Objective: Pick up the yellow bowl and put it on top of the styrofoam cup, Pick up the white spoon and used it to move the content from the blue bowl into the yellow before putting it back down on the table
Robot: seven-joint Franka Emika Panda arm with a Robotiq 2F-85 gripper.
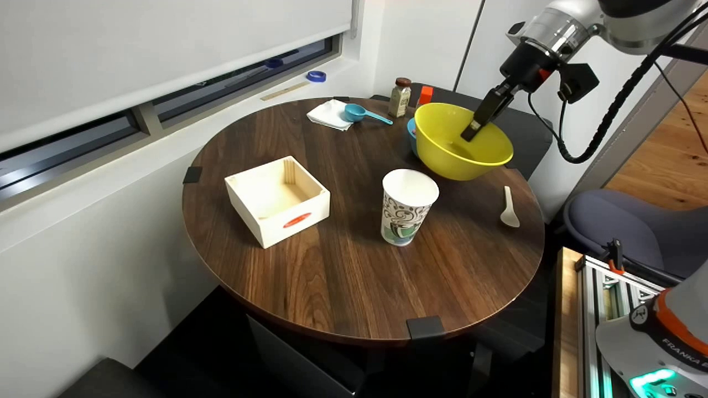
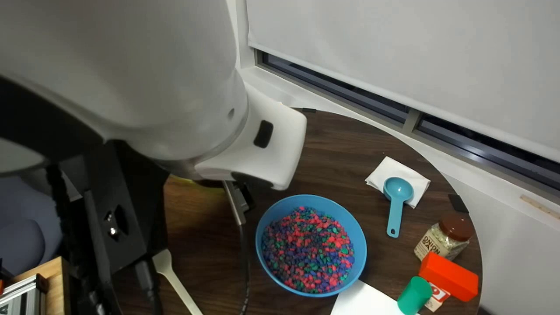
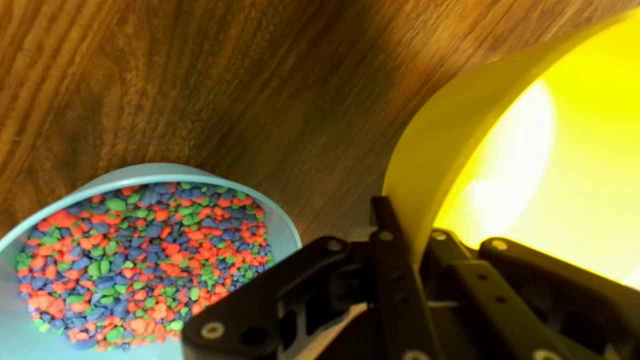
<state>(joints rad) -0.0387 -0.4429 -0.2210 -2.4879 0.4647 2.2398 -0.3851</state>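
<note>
My gripper [image 3: 410, 230] is shut on the wall of the yellow bowl [image 1: 456, 166], one finger inside it and one outside. The bowl hangs tilted at the far right of the table [image 1: 310, 287]; whether it touches the wood I cannot tell. In front of it stands the styrofoam cup [image 1: 406, 215], upright with its top uncovered. To the right lies the white spoon [image 1: 509, 207]. The blue bowl [image 2: 315, 201] holds the content [image 2: 308, 253], red, green and blue pieces; in an exterior view the yellow bowl hides most of it. The arm hides the cup in an exterior view.
An open wooden box [image 1: 301, 221] stands at the table's left. Toward the back are a white napkin [image 1: 329, 116], a blue measuring scoop [image 1: 357, 113], a seasoning jar [image 1: 400, 99] and a red box [image 2: 450, 278]. A green cylinder [image 2: 413, 295] sits beside the red box.
</note>
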